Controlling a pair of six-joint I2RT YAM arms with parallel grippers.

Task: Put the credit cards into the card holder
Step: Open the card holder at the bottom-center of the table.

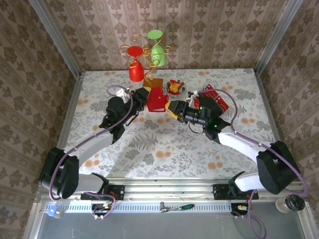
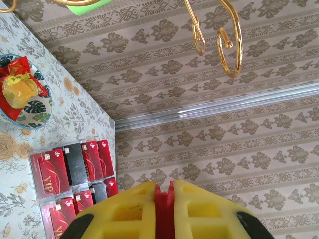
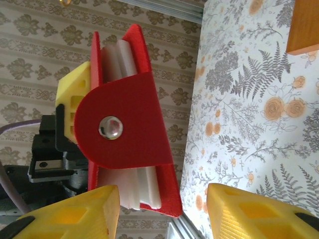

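Above mid-table, left gripper clamps holder (snap flap toward the other arm). Right gripper gapes empty just beside it. Cards lie far right.

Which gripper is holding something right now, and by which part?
The left gripper clamps the flat red card holder with a snap flap by one thin red edge; the right gripper, jaws open, holds nothing.

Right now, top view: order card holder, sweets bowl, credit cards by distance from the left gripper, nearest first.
1. card holder, held in the left gripper.
2. sweets bowl, beyond, to the right.
3. credit cards, farthest right.
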